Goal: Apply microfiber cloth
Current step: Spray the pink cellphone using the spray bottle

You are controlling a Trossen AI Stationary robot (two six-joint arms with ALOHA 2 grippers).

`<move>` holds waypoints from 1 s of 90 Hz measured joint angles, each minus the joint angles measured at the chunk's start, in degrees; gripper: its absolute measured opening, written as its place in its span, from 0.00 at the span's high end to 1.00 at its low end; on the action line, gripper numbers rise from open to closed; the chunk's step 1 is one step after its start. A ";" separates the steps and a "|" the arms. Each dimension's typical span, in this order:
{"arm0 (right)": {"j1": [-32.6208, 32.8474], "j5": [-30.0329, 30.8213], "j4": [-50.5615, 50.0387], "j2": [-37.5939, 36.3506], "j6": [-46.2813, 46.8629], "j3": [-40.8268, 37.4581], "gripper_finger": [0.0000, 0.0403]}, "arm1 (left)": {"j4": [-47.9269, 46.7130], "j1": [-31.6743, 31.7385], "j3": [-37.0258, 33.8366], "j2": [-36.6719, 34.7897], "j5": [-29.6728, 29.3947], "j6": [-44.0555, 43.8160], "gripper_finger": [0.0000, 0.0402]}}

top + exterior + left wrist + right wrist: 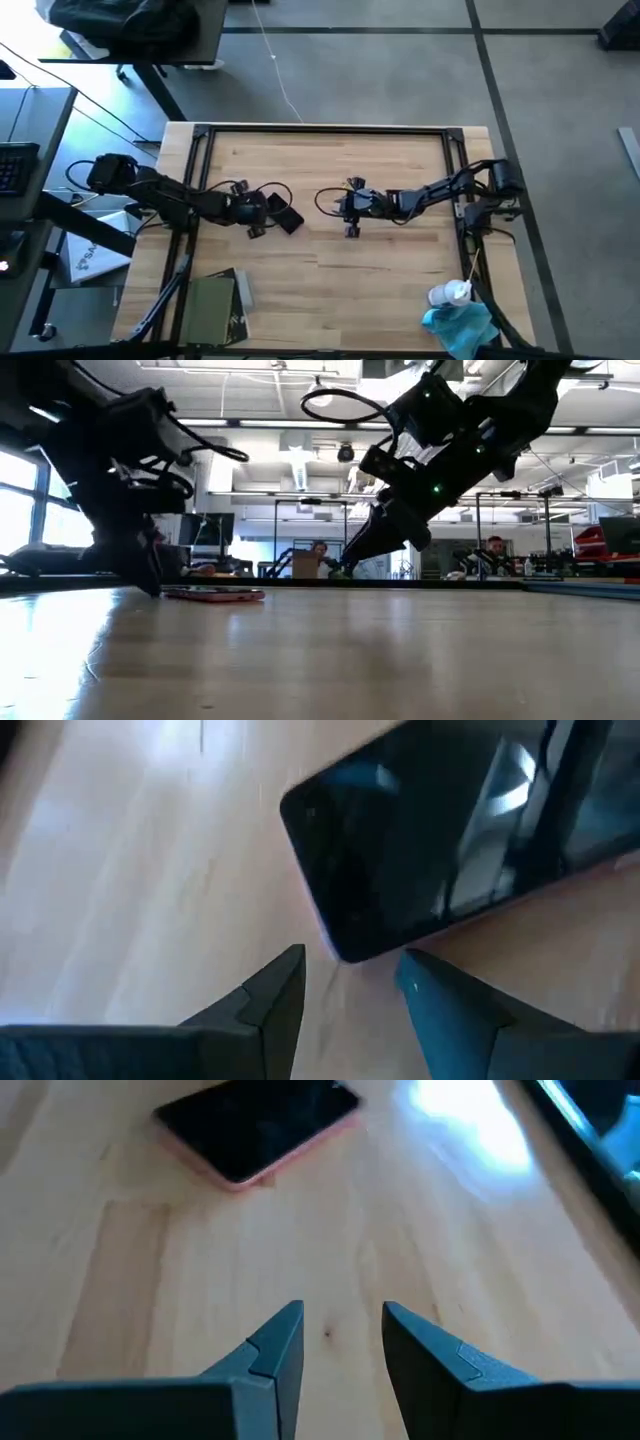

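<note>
Status: cloth step not started, as far as I can judge.

My left end effector (345,985) sits low over the tabletop (330,270), fingers spread, nothing between them. A phone (450,830) lies flat directly ahead of the tips, dark screen up, pink case edge showing; its near corner is just beyond my fingertips, not touching that I can see.

My right end effector (340,1330) hangs mid-tabletop, also spread and empty, tilted down toward the wood. The same phone is well ahead of it, lying between the two end effectors but much closer to the left one.

The microfiber cloth (462,327) is still a crumpled turquoise heap at the near right corner of the tabletop, well behind and outboard of my right end effector, far from the phone. A small white bottle (450,293) stands just beside it, touching or nearly so; can't tell which.

Done: phone is out and face up; both arms are near it. Whether anything is already sprayed on the screen, I can't tell, only glare is visible.

Left: basically everything. The right arm is the closer one to the cloth, so I judge it needs to swing back to that corner, pinch the cloth, carry it to the phone and wipe. The left arm looks placed to steady the phone.
</note>
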 joint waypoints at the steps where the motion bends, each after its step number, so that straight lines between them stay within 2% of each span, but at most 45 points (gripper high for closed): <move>1: 0.00 -0.18 -0.20 0.29 -0.19 0.31 0.74 | 1.36 0.11 -0.24 0.00 -0.13 0.47 0.63; 18: 1.30 0.55 -4.55 5.34 -4.82 7.87 0.74 | 20.66 3.70 -1.42 4.21 0.75 7.70 0.63; 27: 1.66 3.55 -9.66 7.09 -7.43 11.97 0.74 | 25.95 4.49 0.24 8.32 3.30 10.32 0.63; 39: 1.51 6.02 -17.01 7.46 -9.74 14.66 0.74 | 21.10 3.02 4.09 11.16 3.73 13.90 0.63; 63: 1.97 6.05 -16.97 9.04 -13.84 14.76 0.74 | -4.30 -3.44 12.62 10.91 -3.11 15.19 0.63; 90: 1.49 5.67 -12.25 9.80 -13.43 14.78 0.74 | -8.03 -8.29 13.51 10.54 -9.36 13.30 0.63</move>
